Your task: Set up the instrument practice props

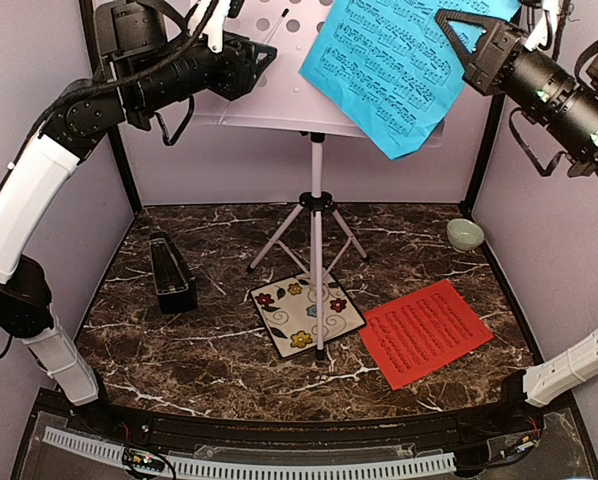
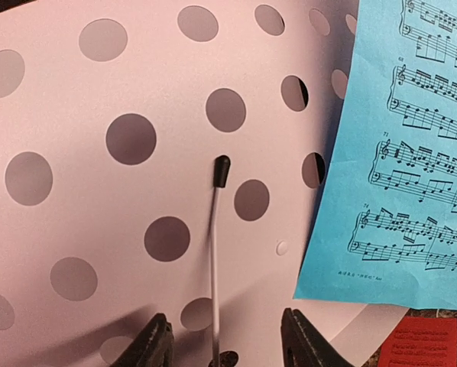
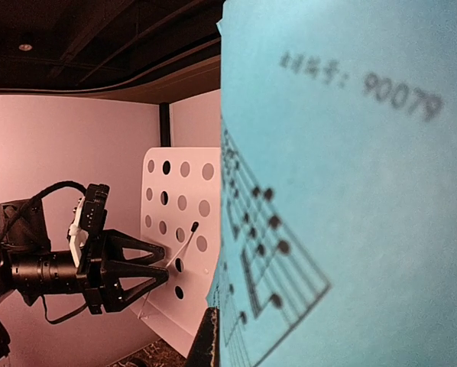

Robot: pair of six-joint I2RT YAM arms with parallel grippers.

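The white perforated music stand rises on its tripod at the table's middle. My left gripper is up at the desk's left face, open. Its two fingers straddle the thin wire page holder without touching it. My right gripper is shut on the blue music sheet, which hangs tilted over the desk's right side and fills the right half of the right wrist view. The red music sheet lies flat at the front right. The black metronome stands at the left.
A square floral tile lies under the tripod's front leg. A small pale green bowl sits at the back right. Lilac walls with black corner posts close in the marble table on three sides.
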